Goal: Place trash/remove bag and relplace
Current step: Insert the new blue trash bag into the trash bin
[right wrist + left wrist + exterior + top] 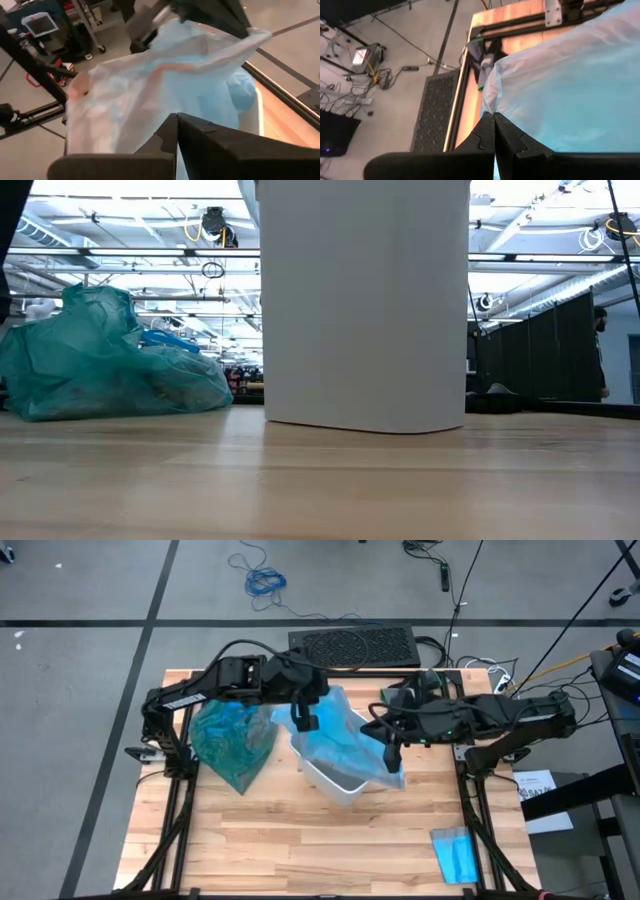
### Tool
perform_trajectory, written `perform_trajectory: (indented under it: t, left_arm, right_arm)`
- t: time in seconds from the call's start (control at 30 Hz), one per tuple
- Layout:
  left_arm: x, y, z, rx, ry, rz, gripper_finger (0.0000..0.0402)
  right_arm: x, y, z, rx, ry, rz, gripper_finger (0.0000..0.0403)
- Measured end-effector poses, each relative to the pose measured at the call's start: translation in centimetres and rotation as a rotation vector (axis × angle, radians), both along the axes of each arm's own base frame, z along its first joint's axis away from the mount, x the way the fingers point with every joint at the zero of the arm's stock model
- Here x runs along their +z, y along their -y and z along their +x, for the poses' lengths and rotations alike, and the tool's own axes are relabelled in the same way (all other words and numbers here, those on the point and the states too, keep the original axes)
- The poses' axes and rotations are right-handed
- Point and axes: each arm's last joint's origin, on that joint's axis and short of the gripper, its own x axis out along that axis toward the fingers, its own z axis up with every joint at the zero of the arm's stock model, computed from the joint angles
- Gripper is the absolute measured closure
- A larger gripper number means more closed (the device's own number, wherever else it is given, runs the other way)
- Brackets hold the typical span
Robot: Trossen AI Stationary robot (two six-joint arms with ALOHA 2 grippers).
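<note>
Bag (235,740): teal-green liner, full and crumpled, lying on the table (300,850) at its left side, just left of the bin; in the low view it slumps on the wood with a scrap of blue showing behind its top.
Bin (335,778): white, standing mid-table; it fills the middle of the low view as a plain white wall.
New bag (345,740): pale sky-blue plastic, hanging over the bin's mouth from the left gripper, draped across the rim.
Left gripper (304,720): over the bin's back-left edge, fingers pressed together and pinching the pale bag's edge; the wrist view shows the plastic rising straight out of the closed tips.
Right gripper (391,756): over the bin's right edge, fingers tight together, empty, in front of the same pale bag; its wrist view shows the film hanging behind the tips from the other arm.
Folded sheet (456,853): small, flat, blue, lying near the table's front-right corner, well apart from the bin.
Trash: none lying loose on the table; whether any sits inside the teal liner, can't tell.
Grille (352,644): dark perforated panel at the table's far edge, behind the bin.
</note>
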Motion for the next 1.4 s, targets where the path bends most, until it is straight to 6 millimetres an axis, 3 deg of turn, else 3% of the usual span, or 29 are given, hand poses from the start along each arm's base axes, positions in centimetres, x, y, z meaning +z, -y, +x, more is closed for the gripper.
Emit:
perform_trajectory:
  t: [0.17,0.4,0.63,0.77,1.07,1.2,1.4]
  left_arm:
    - [-0.2,-0.5,0.1,0.013,-0.013,-0.002,0.0402]
    - [-0.4,-0.4,0.0,-0.022,-0.033,-0.038,0.0402]
    - [-0.6,-0.4,-0.1,-0.024,-0.048,-0.04,0.0402]
    - [-0.6,-0.7,-0.1,-0.027,-0.052,-0.028,0.0402]
    - [-0.1,-1.5,0.2,-0.019,0.014,-0.026,0.0402]
    - [0.0,-1.7,0.3,-0.044,0.029,-0.049,0.0402]
    - [0.0,-1.7,0.3,-0.046,0.029,-0.051,0.0402]
  right_arm:
    - [0.0,0.0,-0.1,-0.017,-0.005,-0.018,0.0403]
    - [0.7,-1.4,-0.4,-0.085,0.036,-0.253,0.0403]
    - [2.7,-1.7,-1.1,0.043,0.1,-0.184,0.0397]
    - [3.7,-1.8,-1.6,0.086,0.134,-0.127,0.0352]
    - [2.0,-1.7,-0.5,0.044,0.029,-0.022,0.0208]
    - [1.6,-1.8,0.2,0.031,0.013,-0.012,0.0189]
    - [0.8,-2.1,1.4,0.031,-0.018,-0.025,0.0199]
